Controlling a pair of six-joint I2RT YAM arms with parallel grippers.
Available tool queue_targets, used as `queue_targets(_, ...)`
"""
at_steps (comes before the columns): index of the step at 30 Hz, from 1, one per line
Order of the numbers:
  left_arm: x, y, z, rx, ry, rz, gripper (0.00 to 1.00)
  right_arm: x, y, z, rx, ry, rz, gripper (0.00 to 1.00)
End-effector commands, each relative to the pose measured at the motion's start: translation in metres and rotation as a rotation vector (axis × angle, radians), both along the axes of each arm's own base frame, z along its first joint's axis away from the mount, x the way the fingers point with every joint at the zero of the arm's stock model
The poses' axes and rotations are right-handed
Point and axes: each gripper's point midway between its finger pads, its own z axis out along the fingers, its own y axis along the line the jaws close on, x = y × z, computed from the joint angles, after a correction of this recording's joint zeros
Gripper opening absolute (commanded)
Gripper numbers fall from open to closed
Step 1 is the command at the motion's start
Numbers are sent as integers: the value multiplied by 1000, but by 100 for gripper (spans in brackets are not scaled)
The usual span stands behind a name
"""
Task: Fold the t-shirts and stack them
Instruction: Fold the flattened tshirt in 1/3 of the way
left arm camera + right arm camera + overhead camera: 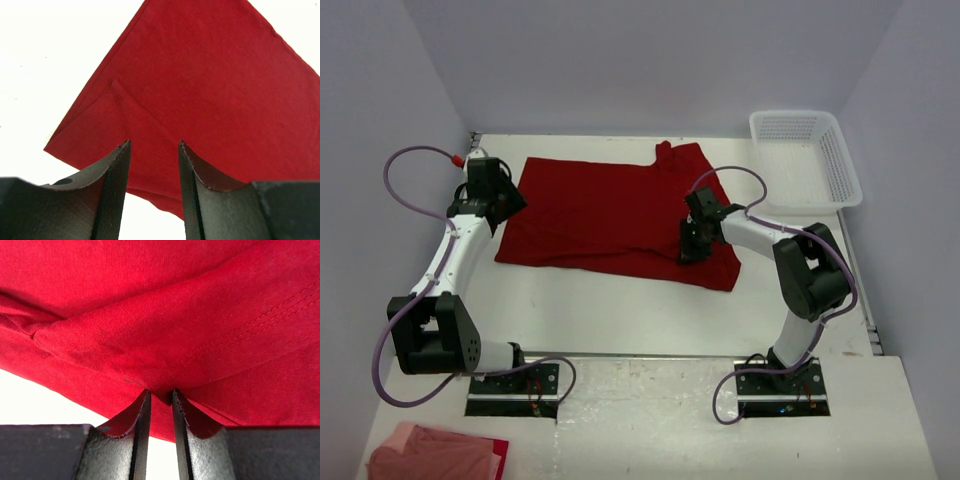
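One red t-shirt (610, 215) lies spread. Right gripper (161, 393) is closing on its near-right fold; left gripper (152, 146) gapes over the left edge.

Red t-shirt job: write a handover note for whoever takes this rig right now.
Left gripper: open, hovering at the left edge of the red t-shirt, holding nothing.
Right gripper: jaws closing on a fold at the shirt's right side.
The shirt lies spread on the table. The white basket sits at the far right corner. Pink and red cloth is heaped near the left arm's base.
Under way: right grasp.
To do: left grasp, folding, stacking.
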Motion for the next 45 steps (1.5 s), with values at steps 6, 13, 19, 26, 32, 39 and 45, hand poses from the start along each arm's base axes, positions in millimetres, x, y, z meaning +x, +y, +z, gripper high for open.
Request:
queue_targets(6,6,-3,2,7,-22,-29,45,22,-1,34,-9,-102,-25,23)
queue_targets(13,6,-5,-1,0,-19,-31,45,50,12,57,-5,-157,10,0)
queue_targets(19,7,-4,-11,1,5,-25,47,155,54,95,-18,-325,95,47)
queue_targets(26,9,-4,-28,7,64,-39,57,130,39,137,-25,-465,76,83)
queue_targets(32,12,0,-49,21,155,-29,51,63,11,137,-33,-407,60,82)
queue_targets(39,21,4,-73,25,253,-9,19,9,1,148,31,-437,72,82)
queue_targets(45,33,12,-80,48,296,35,32,-8,-9,158,52,-480,78,82)
